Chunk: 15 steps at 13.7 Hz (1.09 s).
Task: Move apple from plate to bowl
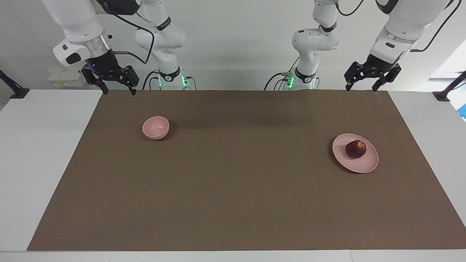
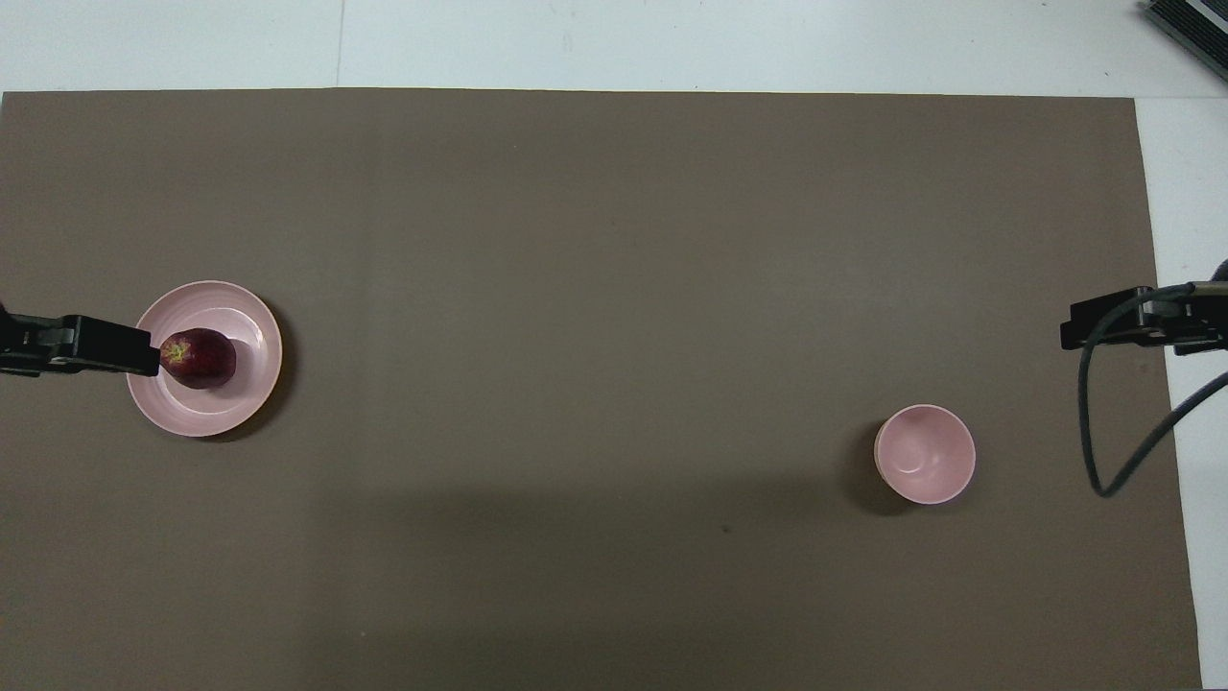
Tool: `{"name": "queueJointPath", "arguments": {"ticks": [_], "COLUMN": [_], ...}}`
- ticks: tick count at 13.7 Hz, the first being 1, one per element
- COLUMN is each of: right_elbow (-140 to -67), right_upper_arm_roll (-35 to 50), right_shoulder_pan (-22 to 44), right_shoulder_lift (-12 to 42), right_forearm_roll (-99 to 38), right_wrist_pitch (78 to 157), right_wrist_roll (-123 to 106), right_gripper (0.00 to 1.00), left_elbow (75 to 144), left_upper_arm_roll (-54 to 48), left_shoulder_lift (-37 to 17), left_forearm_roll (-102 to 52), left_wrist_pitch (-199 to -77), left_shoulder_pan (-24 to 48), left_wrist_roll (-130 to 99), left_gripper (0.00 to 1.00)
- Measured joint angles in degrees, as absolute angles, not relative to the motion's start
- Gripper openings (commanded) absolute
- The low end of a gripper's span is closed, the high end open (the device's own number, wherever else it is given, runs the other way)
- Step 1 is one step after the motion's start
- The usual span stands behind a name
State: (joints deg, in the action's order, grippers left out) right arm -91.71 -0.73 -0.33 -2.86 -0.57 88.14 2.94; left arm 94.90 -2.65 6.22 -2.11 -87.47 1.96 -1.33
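Maroon apple [image 1: 355, 149] on plate [image 1: 367, 165] — both claws spread, raised at mat edge [image 1: 236, 91].

You see even, bright overhead lighting and sharp focus. The bowl [image 2: 925, 454] and plate [image 2: 251, 393] cast short soft shadows.

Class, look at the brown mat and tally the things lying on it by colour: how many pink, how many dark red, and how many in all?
Pink: 2, the plate and the bowl
Dark red: 1, the apple, lying on the plate
Total: 3
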Motion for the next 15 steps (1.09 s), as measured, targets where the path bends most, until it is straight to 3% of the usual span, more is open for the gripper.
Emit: {"name": "queueJointPath", "arguments": {"ticks": [5, 11, 15], "right_elbow": [-92.8, -95.4, -96.8], "right_upper_arm_roll": [-0.6, 0.2, 0.9], "right_shoulder_pan": [-0.1, 0.4, 0.4], "right_shoulder_lift": [-3.5, -4.0, -4.0], "right_forearm_roll": [-0.6, -0.6, -0.6], "right_wrist_pitch": [88.9, 91.6, 92.5], "right_wrist_roll": [2.9, 5.1, 5.5], "right_gripper": [1.0, 1.0, 1.0], "left_elbow": [100.9, 103.4, 113.6], "left_upper_arm_roll": [-2.1, -1.9, -1.8], "left_shoulder_lift": [6.4, 6.4, 5.4], "left_forearm_roll": [-2.1, -2.1, -2.1], "left_wrist_pitch": [-95.0, -98.3, -111.6], "left_shoulder_pan": [0.9, -2.0, -5.3], "left_wrist_roll": [-1.0, -1.0, 1.0], "left_gripper": [1.0, 1.0, 1.0]}}
